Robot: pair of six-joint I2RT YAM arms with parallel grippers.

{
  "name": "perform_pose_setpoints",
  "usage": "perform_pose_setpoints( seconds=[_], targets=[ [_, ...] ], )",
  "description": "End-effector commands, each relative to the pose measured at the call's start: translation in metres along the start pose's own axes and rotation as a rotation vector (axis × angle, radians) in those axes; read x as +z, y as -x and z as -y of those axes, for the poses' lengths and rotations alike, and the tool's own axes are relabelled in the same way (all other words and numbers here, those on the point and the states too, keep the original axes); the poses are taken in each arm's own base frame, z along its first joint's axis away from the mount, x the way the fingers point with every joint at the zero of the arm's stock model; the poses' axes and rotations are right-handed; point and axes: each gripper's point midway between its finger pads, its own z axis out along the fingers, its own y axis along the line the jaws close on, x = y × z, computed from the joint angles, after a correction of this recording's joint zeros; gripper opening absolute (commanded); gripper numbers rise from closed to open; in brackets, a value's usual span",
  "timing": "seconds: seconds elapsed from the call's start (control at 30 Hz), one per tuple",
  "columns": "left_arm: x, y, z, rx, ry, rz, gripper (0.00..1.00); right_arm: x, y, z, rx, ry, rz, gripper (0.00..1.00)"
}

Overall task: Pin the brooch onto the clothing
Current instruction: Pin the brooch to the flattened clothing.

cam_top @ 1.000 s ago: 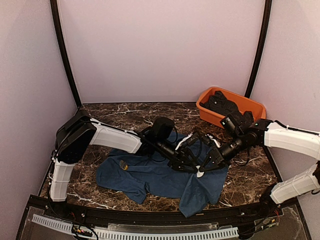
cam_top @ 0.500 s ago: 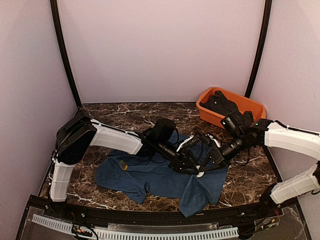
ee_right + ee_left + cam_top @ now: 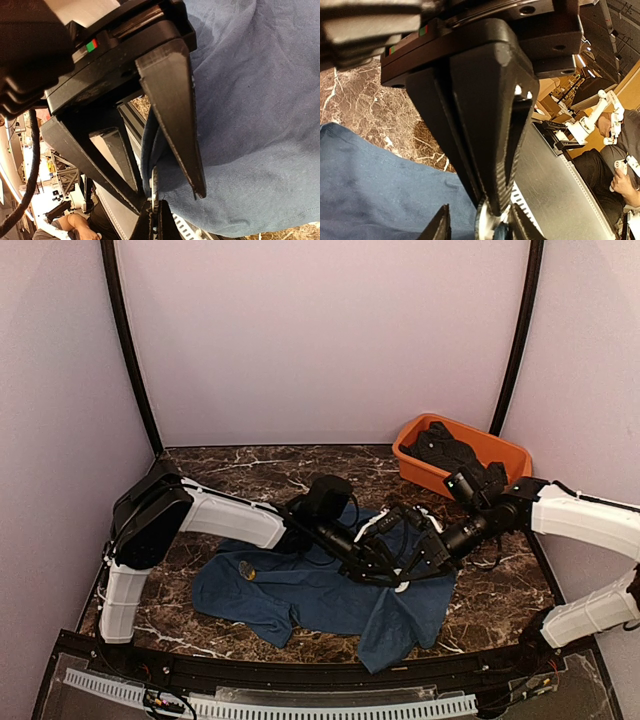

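The clothing (image 3: 300, 590), a navy T-shirt, lies crumpled on the marble table. Both grippers meet over its right part. My right gripper (image 3: 157, 226) is shut on the edge of the brooch (image 3: 154, 187), a thin silvery disc pressed against a raised fold of the clothing (image 3: 250, 125). In the left wrist view the brooch (image 3: 486, 222) sits between the fingertips of my left gripper (image 3: 480, 227), which stand apart on either side of it and of the right gripper's shut fingers (image 3: 490, 140). From above the brooch (image 3: 400, 588) shows as a white spot under the two grippers.
An orange tub (image 3: 505, 455) holding dark cloth stands at the back right. A small gold-and-grey object (image 3: 247, 568) lies on the shirt's left part. The black front rail (image 3: 300, 675) runs along the near edge, close below the grippers.
The left gripper's jaws have narrowed around the brooch and the fabric fold. The right gripper has stayed shut, and both arms have barely shifted.
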Motion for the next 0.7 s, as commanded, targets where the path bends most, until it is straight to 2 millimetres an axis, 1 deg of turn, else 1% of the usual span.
perform_pose_setpoints(
  seconds=[0.0,0.17,0.23,0.3,0.33,0.4,0.57,0.67],
  targets=[
    [-0.003,0.007,-0.010,0.009,0.045,0.030,0.37,-0.006,0.004,-0.019,-0.055,0.077,0.024,0.00],
    [-0.008,0.007,-0.013,-0.002,0.050,0.046,0.32,-0.006,0.002,-0.020,-0.057,0.083,0.023,0.00],
    [-0.009,0.006,-0.014,-0.004,0.055,0.045,0.27,-0.007,0.002,-0.021,-0.057,0.084,0.023,0.00],
    [-0.009,0.005,-0.014,-0.003,0.055,0.044,0.20,-0.007,0.002,-0.021,-0.059,0.084,0.024,0.00],
    [-0.009,0.005,-0.014,-0.001,0.056,0.043,0.14,-0.008,0.002,-0.021,-0.060,0.084,0.027,0.00],
    [-0.009,0.002,-0.016,-0.003,0.060,0.036,0.12,-0.008,0.002,-0.022,-0.060,0.084,0.028,0.00],
    [-0.010,-0.007,-0.021,-0.016,0.099,-0.002,0.11,-0.009,0.003,-0.023,-0.060,0.086,0.029,0.00],
    [-0.011,-0.008,-0.021,-0.009,0.106,-0.010,0.12,-0.009,0.004,-0.023,-0.060,0.085,0.030,0.00]
  ],
)
